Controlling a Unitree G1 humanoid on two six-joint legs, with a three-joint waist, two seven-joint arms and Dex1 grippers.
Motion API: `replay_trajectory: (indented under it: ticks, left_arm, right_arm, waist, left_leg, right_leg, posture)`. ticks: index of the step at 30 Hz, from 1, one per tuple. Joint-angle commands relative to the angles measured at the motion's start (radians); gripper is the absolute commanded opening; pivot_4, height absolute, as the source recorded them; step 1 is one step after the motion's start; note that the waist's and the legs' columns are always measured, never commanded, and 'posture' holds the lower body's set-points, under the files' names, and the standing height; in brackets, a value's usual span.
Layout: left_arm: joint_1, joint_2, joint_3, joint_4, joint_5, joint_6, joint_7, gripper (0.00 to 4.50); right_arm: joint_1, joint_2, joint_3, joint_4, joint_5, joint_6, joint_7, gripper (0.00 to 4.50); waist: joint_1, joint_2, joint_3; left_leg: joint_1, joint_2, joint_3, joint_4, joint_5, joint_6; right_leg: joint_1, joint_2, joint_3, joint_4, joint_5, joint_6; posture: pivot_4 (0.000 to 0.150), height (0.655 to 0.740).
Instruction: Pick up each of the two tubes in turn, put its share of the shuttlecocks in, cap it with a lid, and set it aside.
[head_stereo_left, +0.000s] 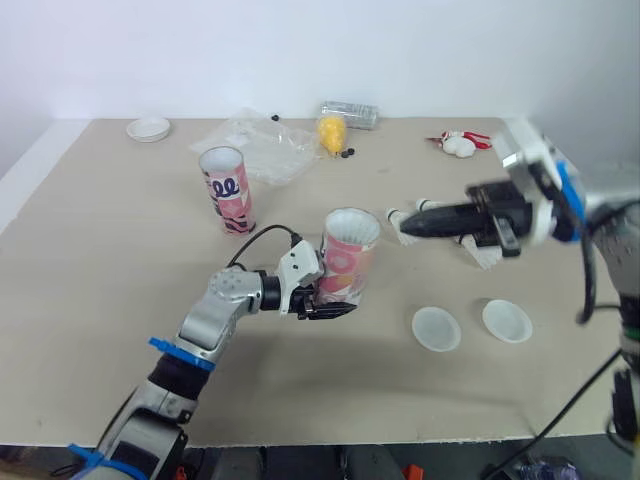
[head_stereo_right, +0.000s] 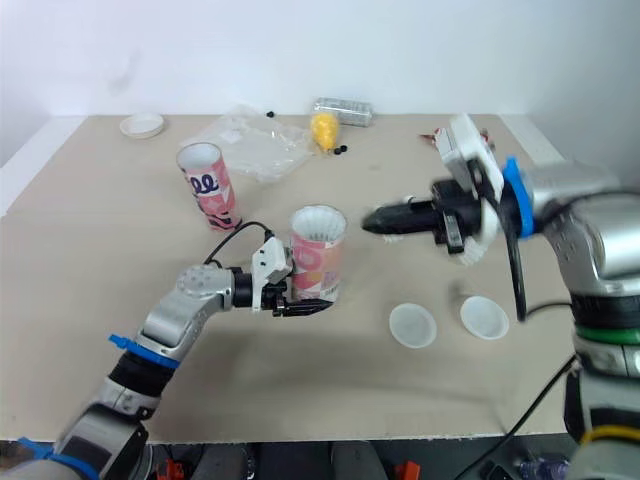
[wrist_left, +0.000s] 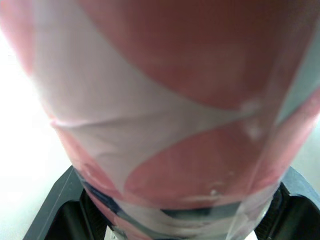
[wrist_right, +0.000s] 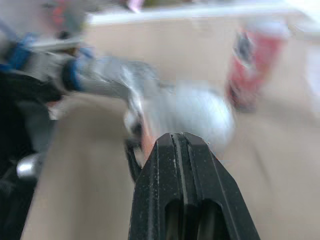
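While the left gripper (head_stereo_left: 335, 307) pinches the filled-looking tube (head_stereo_left: 348, 262), the right gripper (head_stereo_left: 410, 226), pressed together empty, should fetch a lid (head_stereo_left: 436, 328).

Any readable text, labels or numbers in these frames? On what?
Nothing can be quoted.
Blue looping letters on the far tube: too blurred to quote.
Pink-and-white pattern on the near tube, in the left gripper: no legible text.
The silver packet at the back: too small to read.

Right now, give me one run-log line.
left gripper: shut on near tube | right gripper: shut, empty, beside it | far tube: upright, open | two lids: on table
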Motion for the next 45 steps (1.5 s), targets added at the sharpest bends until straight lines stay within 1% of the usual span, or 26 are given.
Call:
replay_trajectory:
  ticks: [1, 3, 6, 11, 14, 15, 16, 18, 21, 25, 30, 39, 41, 42, 43, 45]
  left_arm:
    - [0.034, -0.02, 0.013, -0.018, -0.002, -0.112, 0.029, 3.06]
    - [0.055, -0.018, 0.002, 0.016, 0.032, -0.191, 0.047, 3.06]
    - [0.078, -0.014, -0.006, 0.069, 0.067, -0.288, 0.065, 3.06]
    - [0.087, -0.009, -0.026, 0.099, 0.087, -0.346, 0.061, 3.06]
    - [0.083, -0.006, -0.036, 0.114, 0.102, -0.362, 0.064, 3.06]
    - [0.082, -0.006, -0.038, 0.117, 0.104, -0.367, 0.064, 3.06]
    - [0.081, -0.006, -0.039, 0.119, 0.105, -0.37, 0.064, 3.06]
    - [0.08, -0.006, -0.04, 0.121, 0.104, -0.373, 0.065, 3.06]
    - [0.084, -0.007, -0.044, 0.111, 0.104, -0.37, 0.067, 3.06]
    - [0.09, -0.007, -0.051, 0.102, 0.106, -0.37, 0.071, 3.06]
    - [0.091, -0.017, -0.047, 0.117, 0.094, -0.384, 0.072, 3.06]
    - [0.095, -0.029, -0.046, 0.166, 0.099, -0.423, 0.073, 3.06]
    - [0.094, -0.028, -0.048, 0.169, 0.103, -0.426, 0.074, 3.06]
    - [0.093, -0.027, -0.049, 0.171, 0.104, -0.426, 0.074, 3.06]
    - [0.092, -0.027, -0.049, 0.172, 0.105, -0.426, 0.075, 3.06]
    - [0.09, -0.027, -0.049, 0.175, 0.106, -0.426, 0.077, 3.06]
  right_arm:
    - [0.099, -0.053, -0.028, -0.026, -0.099, -0.106, -0.032, 0.07]
    - [0.155, -0.075, -0.013, -0.015, -0.159, -0.183, -0.027, 0.07]
    - [0.196, -0.093, 0.001, 0.006, -0.204, -0.226, -0.018, 0.07]
    - [0.183, -0.104, 0.033, 0.045, -0.231, -0.209, 0.018, 0.07]
    - [0.152, -0.112, 0.075, 0.081, -0.259, -0.19, 0.046, 0.96]
    - [0.146, -0.117, 0.091, 0.089, -0.27, -0.194, 0.06, 1.32]
    - [0.14, -0.121, 0.107, 0.098, -0.285, -0.2, 0.069, 1.88]
    - [0.138, -0.124, 0.134, 0.112, -0.319, -0.23, 0.083, 2.86]
    - [0.136, -0.121, 0.172, 0.143, -0.375, -0.254, 0.083, 4.23]
    - [0.114, -0.09, 0.192, 0.174, -0.397, -0.23, 0.067, 4.23]
    - [0.077, -0.061, 0.238, 0.221, -0.462, -0.235, 0.044, 4.23]
    - [0.08, -0.041, 0.266, 0.173, -0.499, -0.23, 0.051, 4.23]
    - [0.087, -0.049, 0.281, 0.17, -0.524, -0.257, 0.052, 3.73]
    - [0.091, -0.053, 0.291, 0.166, -0.535, -0.266, 0.055, 3.57]
    - [0.094, -0.056, 0.297, 0.163, -0.542, -0.273, 0.058, 3.17]
    - [0.102, -0.054, 0.303, 0.158, -0.555, -0.283, 0.061, 2.15]
  waist:
    - [0.0, 0.0, 0.0]
    - [-0.001, 0.0, 0.0]
    - [-0.003, 0.0, 0.0]
    - [-0.003, 0.0, 0.0]
    - [-0.003, 0.0, 0.0]
    - [-0.003, 0.0, 0.0]
    - [-0.003, 0.0, 0.0]
    - [-0.003, 0.0, 0.0]
    - [-0.003, 0.0, 0.0]
    - [-0.003, 0.001, 0.0]
    - [-0.003, 0.001, 0.0]
    - [-0.001, 0.001, -0.001]
    - [-0.001, 0.001, -0.001]
    - [-0.001, 0.001, -0.001]
    - [-0.001, 0.001, -0.001]
    - [-0.002, 0.001, -0.001]
  left_leg:
    - [0.0, 0.0, 0.0, 0.0, 0.0, 0.0]
    - [0.0, 0.0, 0.001, 0.001, 0.0, 0.0]
    - [0.002, 0.0, 0.002, 0.002, 0.0, 0.0]
    - [0.002, 0.0, 0.002, 0.005, 0.0, 0.0]
    - [0.001, 0.0, 0.004, 0.006, 0.0, 0.0]
    - [0.001, 0.0, 0.004, 0.006, 0.0, 0.0]
    - [0.001, 0.0, 0.004, 0.006, 0.0, 0.0]
    - [0.001, 0.0, 0.004, 0.006, 0.0, 0.0]
    - [0.001, 0.0, 0.004, 0.006, 0.0, 0.0]
    - [0.001, 0.0, 0.004, 0.006, 0.0, 0.0]
    - [0.001, 0.0, 0.004, 0.006, 0.0, 0.0]
    - [0.001, 0.0, 0.004, 0.006, 0.0, 0.0]
    - [0.001, 0.0, 0.004, 0.006, 0.0, 0.0]
    - [0.001, 0.0, 0.004, 0.006, 0.0, 0.0]
    - [0.001, 0.0, 0.004, 0.007, 0.0, 0.0]
    - [0.001, -0.001, 0.004, 0.007, 0.0, 0.0]
  right_leg:
    - [0.0, 0.0, 0.0, 0.0, 0.0, 0.001]
    - [0.0, 0.0, 0.001, 0.0, 0.0, 0.002]
    - [0.001, 0.0, 0.001, 0.0, 0.002, 0.003]
    - [0.001, 0.0, 0.002, 0.0, 0.002, 0.001]
    - [0.001, 0.0, 0.003, 0.0, 0.002, 0.001]
    - [0.001, 0.0, 0.003, 0.0, 0.002, 0.001]
    - [0.001, 0.0, 0.003, 0.0, 0.002, 0.001]
    - [0.001, 0.0, 0.003, 0.0, 0.002, 0.001]
    - [0.002, 0.0, 0.003, -0.001, 0.002, 0.001]
    - [0.001, 0.0, 0.003, -0.001, 0.002, 0.002]
    - [0.002, 0.0, 0.003, -0.001, 0.002, 0.002]
    - [0.002, -0.001, 0.003, -0.001, 0.003, 0.005]
    - [0.002, -0.001, 0.003, -0.001, 0.003, 0.004]
    - [0.002, -0.001, 0.003, -0.001, 0.003, 0.004]
    - [0.002, -0.001, 0.003, -0.001, 0.003, 0.003]
    - [0.002, -0.001, 0.003, -0.001, 0.003, 0.004]
  posture:
    - [0.15, 0.74]
    - [0.15, 0.74]
    - [0.15, 0.74]
    - [0.15, 0.74]
    - [0.15, 0.74]
    - [0.15, 0.74]
    - [0.15, 0.74]
    - [0.15, 0.74]
    - [0.15, 0.74]
    - [0.15, 0.74]
    - [0.15, 0.74]
    - [0.15, 0.74]
    - [0.15, 0.74]
    - [0.15, 0.74]
    - [0.15, 0.74]
    - [0.15, 0.74]
